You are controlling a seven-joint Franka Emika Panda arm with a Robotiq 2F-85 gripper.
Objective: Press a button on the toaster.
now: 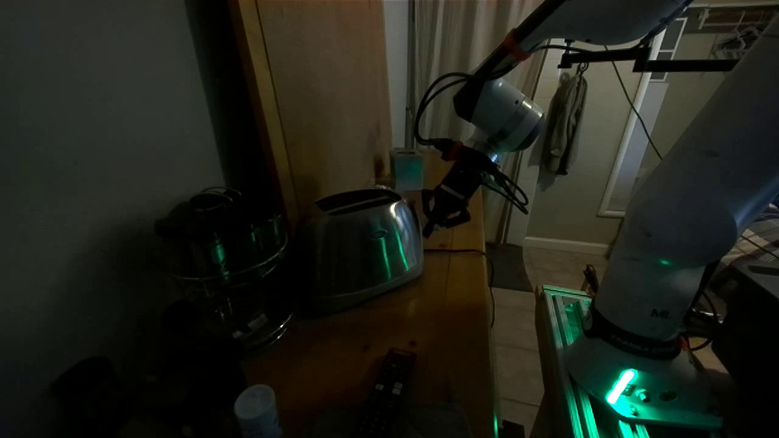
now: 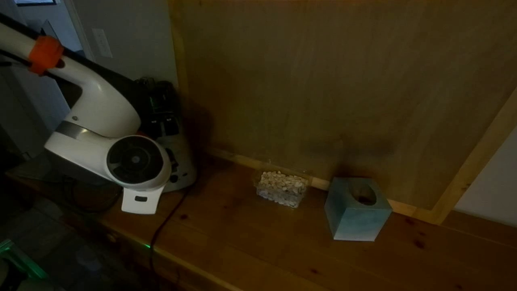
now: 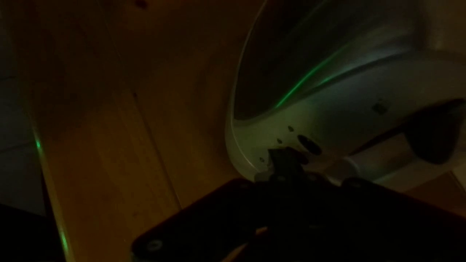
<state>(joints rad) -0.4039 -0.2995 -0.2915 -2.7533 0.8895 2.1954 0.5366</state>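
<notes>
The tool (image 3: 285, 160) is right up at the toaster (image 1: 365, 252), fingers (image 3: 281, 165) pressed together, tips aimed at its pale end panel (image 3: 338, 109). Touching it or just short? I cannot tell from these angles. In the wrist view a dark oval (image 3: 309, 145) shows just past the tips, a second one is partly covered by them, small marks (image 3: 290, 128) sit ahead and to the tool's left, and a big dark knob (image 3: 433, 134) stands out to its right. The toaster is upright on the table (image 1: 447, 304), close by the tool, dark slots (image 1: 359, 201) up top, green glints down its steel side. Below the tool, a cord (image 1: 456, 250) crosses the table and drops over the edge. In an exterior view the arm (image 2: 101, 109) blocks the tool and part of the toaster; well apart from the tool come a clear tub (image 2: 281, 189) of pale bits and, farther out, a blue box (image 2: 357, 220) with a hole in its top. On the near side of the tool, in an exterior view, well apart: a remote (image 1: 389, 383), a white canister (image 1: 257, 407), and a metal rack (image 1: 243, 273) whose dark contents are too dim to name. Beyond the tool hangs a coat (image 1: 566, 125).
</notes>
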